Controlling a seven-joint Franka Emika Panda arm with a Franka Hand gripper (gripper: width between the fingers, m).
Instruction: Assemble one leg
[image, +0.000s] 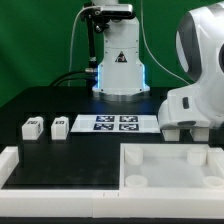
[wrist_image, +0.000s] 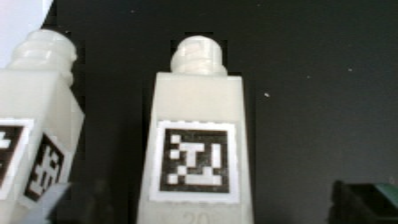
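Observation:
In the wrist view a white leg (wrist_image: 196, 130) with a black-and-white tag on its face lies on the black table, straight under the camera. A second leg (wrist_image: 36, 110) lies right beside it. My gripper (wrist_image: 205, 212) is open over the middle leg. One dark fingertip (wrist_image: 366, 200) stands apart from it on one side, and the other shows by the second leg. In the exterior view the white arm (image: 195, 95) hides the gripper and part of these two legs. Two more legs (image: 33, 127) (image: 59, 126) lie at the exterior view's left.
The marker board (image: 113, 123) lies in the middle of the table. A large white tray-like piece (image: 130, 160) with raised walls stands at the front. A white frame (image: 10, 158) edges the front left. The robot base (image: 120, 65) stands at the back.

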